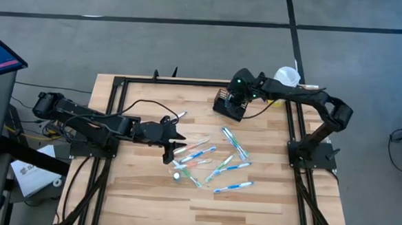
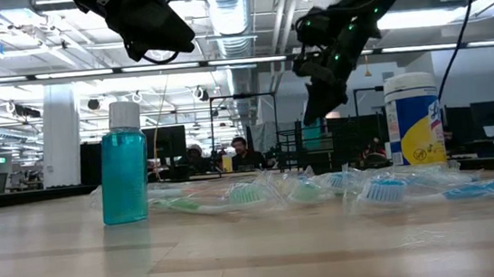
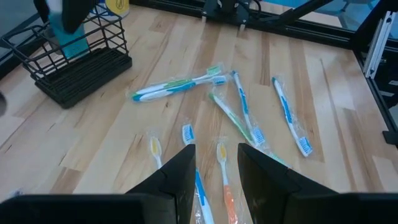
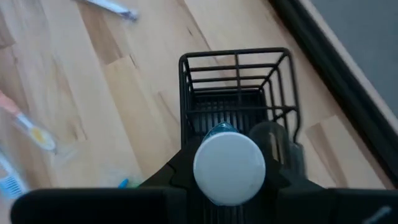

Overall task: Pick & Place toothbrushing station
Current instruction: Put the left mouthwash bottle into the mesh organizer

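Jaws first. High view: left gripper over the wrapped toothbrushes scattered mid-table; right gripper above the black wire-mesh caddy near the table's far edge, right of centre. White-lidded canister sits beyond the right arm. A small blue bottle stands by the near end of the scatter.

Low view: blue bottle upright on the wood, white cap on. Toothbrushes lie behind it. Right gripper hangs above the caddy; canister to one side.

Left wrist view: fingers parted a little, nothing between them, toothbrushes beyond. Caddy far off.

Right wrist view: right gripper closed on a white-capped bottle, held over the open caddy.
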You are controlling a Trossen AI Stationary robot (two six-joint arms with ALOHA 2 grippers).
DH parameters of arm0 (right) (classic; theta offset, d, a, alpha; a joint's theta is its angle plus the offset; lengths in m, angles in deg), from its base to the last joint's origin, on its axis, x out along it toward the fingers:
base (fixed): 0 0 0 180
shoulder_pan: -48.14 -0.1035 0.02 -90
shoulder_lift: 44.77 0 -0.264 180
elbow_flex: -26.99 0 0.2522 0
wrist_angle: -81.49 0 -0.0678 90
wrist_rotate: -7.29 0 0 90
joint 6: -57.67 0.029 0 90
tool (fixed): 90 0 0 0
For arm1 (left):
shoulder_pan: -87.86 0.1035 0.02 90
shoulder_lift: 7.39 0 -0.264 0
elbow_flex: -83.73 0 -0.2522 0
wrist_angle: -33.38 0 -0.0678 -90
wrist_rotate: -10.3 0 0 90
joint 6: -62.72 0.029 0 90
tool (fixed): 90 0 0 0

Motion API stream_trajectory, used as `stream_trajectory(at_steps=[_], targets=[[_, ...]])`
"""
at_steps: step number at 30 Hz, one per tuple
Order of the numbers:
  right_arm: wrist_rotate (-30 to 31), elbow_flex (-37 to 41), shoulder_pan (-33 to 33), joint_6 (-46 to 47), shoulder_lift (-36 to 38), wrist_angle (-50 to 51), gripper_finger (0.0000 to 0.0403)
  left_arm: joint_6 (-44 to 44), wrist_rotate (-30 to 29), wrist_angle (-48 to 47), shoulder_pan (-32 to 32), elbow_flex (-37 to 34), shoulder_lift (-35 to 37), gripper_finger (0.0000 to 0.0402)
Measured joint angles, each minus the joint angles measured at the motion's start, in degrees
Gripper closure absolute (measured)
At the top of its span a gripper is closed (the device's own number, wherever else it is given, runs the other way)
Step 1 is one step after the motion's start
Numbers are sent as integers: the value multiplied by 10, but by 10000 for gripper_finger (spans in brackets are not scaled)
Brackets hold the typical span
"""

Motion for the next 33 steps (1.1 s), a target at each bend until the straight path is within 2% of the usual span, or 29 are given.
stream_trajectory(at_steps=[9,33], targets=[[-17,-1,3,-8,-53,-23,327,0,0,1,0,0,0,289],[-28,0,6,-11,-51,-20,306,2,0,8,0,0,0,289]])
